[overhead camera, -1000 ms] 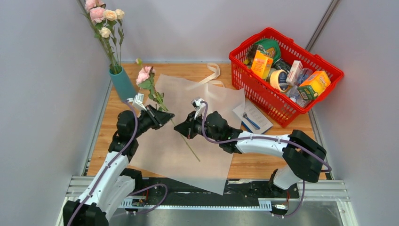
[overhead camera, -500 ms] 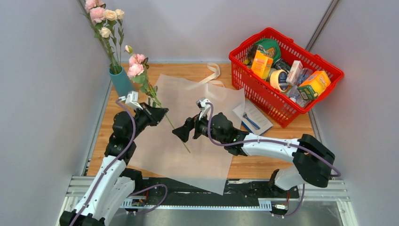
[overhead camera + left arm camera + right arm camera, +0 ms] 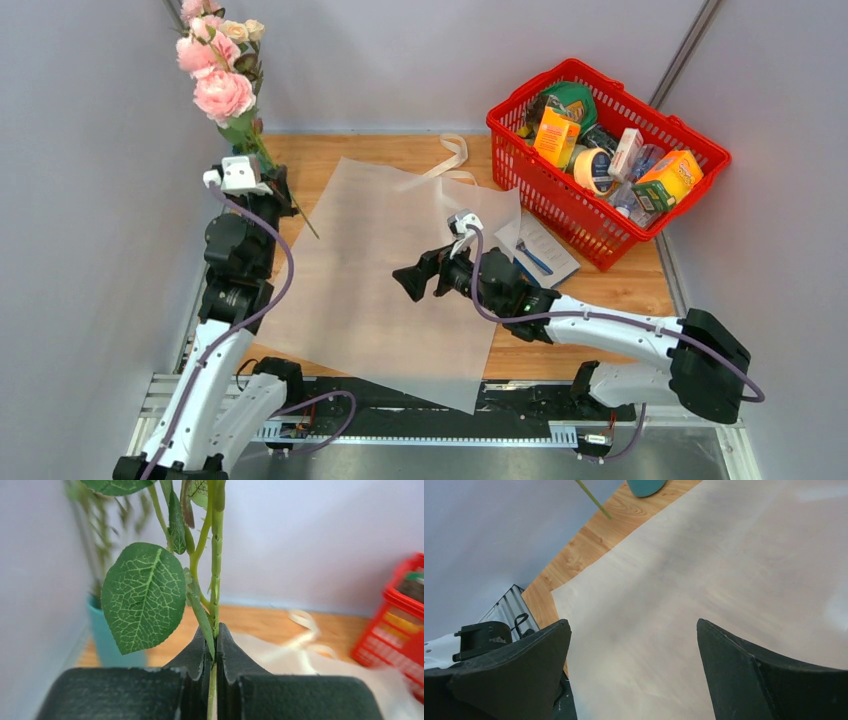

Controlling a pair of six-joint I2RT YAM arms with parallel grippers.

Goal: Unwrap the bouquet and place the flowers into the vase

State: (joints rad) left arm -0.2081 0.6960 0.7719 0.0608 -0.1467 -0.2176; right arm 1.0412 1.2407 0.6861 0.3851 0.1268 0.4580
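Green stem (image 3: 215, 570) pinched in the clenched left gripper (image 3: 216, 636) stands upright at eleven o'clock on the table (image 3: 620, 285), its pink rose (image 3: 224, 93) high, teal vase (image 3: 107, 640) just beside, at the jaws' eight o'clock. Best, I judge: hold the stem vertical, centre its tip over the mouth, lower slowly. Right gripper (image 3: 631, 625) hangs spread, empty, over white paper (image 3: 724, 580).

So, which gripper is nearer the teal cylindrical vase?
Left. The left gripper, clamping a green rose stem, is beside the vase; the right gripper is farther, above the white paper sheet.
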